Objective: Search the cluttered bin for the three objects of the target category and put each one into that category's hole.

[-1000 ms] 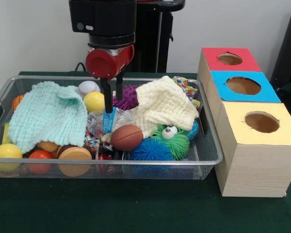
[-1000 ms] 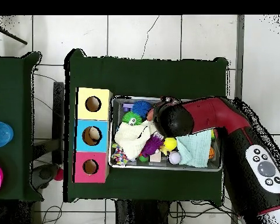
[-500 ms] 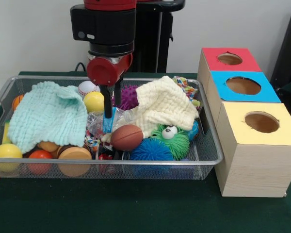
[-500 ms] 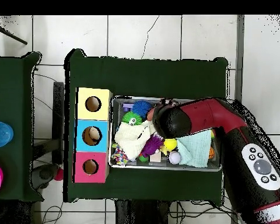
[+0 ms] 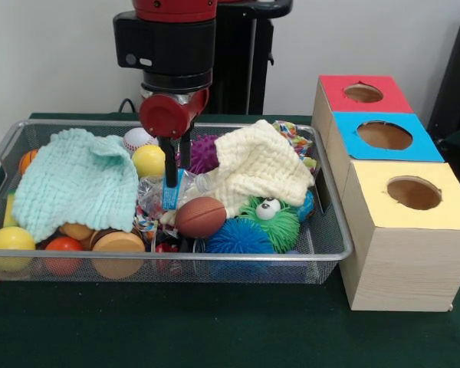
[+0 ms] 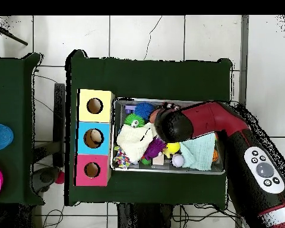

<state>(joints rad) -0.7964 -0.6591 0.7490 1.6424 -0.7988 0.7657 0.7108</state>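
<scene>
A wire bin [image 5: 331, 227] holds mixed clutter. In it lie a clear plastic bottle with a blue label [image 5: 172, 193], a brown football [image 5: 201, 217], a green furry ball with eyes [image 5: 270, 219], a blue spiky ball [image 5: 238, 238] and a purple spiky ball [image 5: 204, 153]. There are also a yellow ball [image 5: 148, 161] and a baseball [image 5: 139, 139]. My gripper [image 5: 176, 173] hangs open over the bin's middle, its tips down at the bottle between the yellow ball and the cream cloth [image 5: 261, 165]. In the overhead view the arm's head [image 6: 171, 123] hides the gripper.
A mint cloth [image 5: 77, 180] covers the bin's left part, with orange and yellow balls [image 5: 10, 244] beneath and beside it. Right of the bin stand three boxes with round holes: red [image 5: 364, 93], blue [image 5: 383, 136] and yellow [image 5: 414, 193]. The overhead view shows cups [image 6: 0, 135] on a side table.
The wrist has turned, so the two fingers now look closer together in the front view. The arm's head has shifted slightly. The bin's contents have not moved.
</scene>
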